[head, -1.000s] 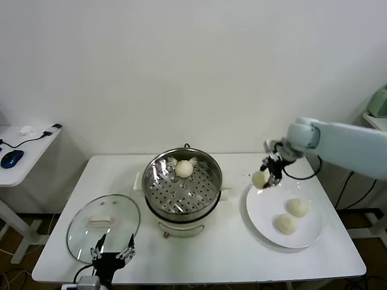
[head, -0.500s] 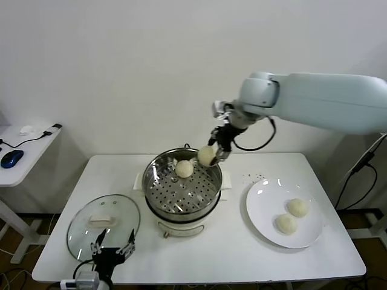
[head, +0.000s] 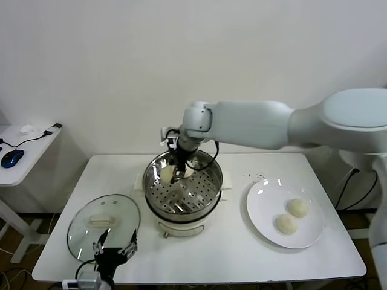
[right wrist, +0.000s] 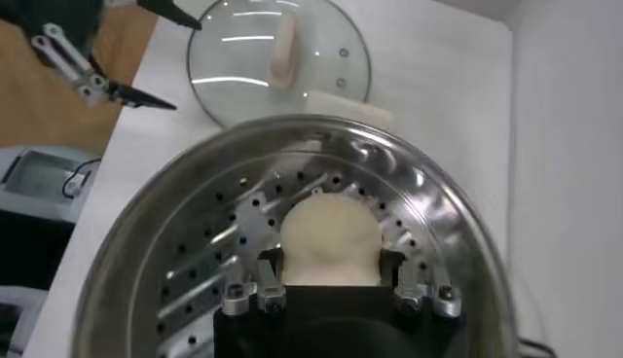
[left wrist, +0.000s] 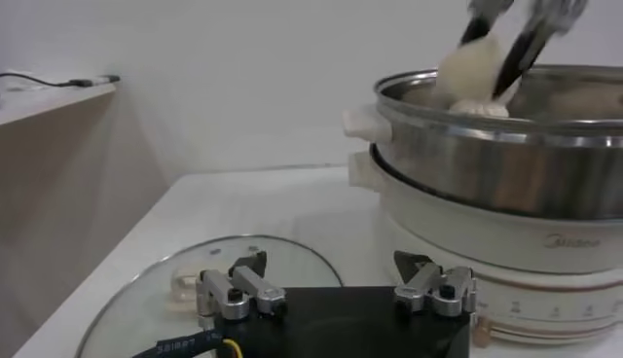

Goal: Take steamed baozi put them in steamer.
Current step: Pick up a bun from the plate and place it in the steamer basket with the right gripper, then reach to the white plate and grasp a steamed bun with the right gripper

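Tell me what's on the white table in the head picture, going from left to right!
Glass lid with the left claw open just in front of it → steamer, where the right claw holds a baozi → white plate with two baozi.

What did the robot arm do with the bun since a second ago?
The right gripper carried one baozi from over the plate leftward into the steamer, beside the bun put there first, and it still grips it. The two buns on the plate, the glass lid and the left gripper stayed put.
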You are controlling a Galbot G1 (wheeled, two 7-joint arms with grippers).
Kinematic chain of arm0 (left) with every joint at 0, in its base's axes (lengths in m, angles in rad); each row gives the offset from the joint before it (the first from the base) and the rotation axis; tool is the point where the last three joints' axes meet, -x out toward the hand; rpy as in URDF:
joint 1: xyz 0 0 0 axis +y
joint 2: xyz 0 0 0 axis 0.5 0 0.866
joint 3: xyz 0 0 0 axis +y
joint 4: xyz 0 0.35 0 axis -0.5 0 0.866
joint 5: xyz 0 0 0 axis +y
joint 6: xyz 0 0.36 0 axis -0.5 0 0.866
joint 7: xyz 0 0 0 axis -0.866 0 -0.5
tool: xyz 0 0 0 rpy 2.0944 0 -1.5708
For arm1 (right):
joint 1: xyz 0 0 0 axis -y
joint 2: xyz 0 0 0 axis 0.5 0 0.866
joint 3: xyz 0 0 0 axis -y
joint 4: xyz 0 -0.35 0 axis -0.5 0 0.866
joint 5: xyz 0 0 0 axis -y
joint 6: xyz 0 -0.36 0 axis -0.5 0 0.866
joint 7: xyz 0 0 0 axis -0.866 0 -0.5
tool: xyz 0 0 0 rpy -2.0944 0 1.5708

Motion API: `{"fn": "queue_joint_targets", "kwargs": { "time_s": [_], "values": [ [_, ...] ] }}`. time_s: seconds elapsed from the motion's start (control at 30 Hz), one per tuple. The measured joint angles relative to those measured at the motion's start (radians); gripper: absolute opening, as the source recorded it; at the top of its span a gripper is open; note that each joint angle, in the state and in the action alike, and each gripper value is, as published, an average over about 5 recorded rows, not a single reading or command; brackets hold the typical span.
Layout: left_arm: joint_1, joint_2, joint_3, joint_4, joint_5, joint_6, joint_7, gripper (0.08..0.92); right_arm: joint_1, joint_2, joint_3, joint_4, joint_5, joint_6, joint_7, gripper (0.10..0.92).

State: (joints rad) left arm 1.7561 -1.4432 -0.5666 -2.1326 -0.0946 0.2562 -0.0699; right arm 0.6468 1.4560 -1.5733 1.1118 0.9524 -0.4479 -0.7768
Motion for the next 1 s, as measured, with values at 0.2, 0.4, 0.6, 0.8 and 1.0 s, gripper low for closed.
{"fn": "queue_joint_targets", "kwargs": {
  "time_s": [0.2, 0.4, 0.6, 0.8, 1.0],
  "values": [
    [-0.002, 0.001, 0.004, 0.001, 0.001, 0.0, 0.0, 0.823, -0.053, 0.041, 0.008, -0.057, -0.015, -0.003, 0.013, 0.636],
    [0.001, 0.001, 0.005, 0.0, 0.002, 0.0, 0.0, 0.823, -0.074, 0.062, 0.019, -0.088, -0.023, 0.005, 0.012, 0.703],
    [0.009, 0.001, 0.007, -0.009, 0.005, 0.0, 0.0, 0.823, -0.062, 0.059, 0.018, -0.089, -0.052, 0.036, -0.016, 0.816],
    [0.018, -0.001, 0.013, -0.023, 0.013, 0.001, 0.002, 0.823, -0.005, 0.017, 0.013, -0.048, -0.086, 0.084, -0.062, 0.823],
    [0.024, -0.002, 0.022, -0.033, 0.022, 0.001, 0.003, 0.823, 0.111, -0.105, -0.029, 0.044, -0.107, 0.141, -0.133, 0.823]
  ]
}}
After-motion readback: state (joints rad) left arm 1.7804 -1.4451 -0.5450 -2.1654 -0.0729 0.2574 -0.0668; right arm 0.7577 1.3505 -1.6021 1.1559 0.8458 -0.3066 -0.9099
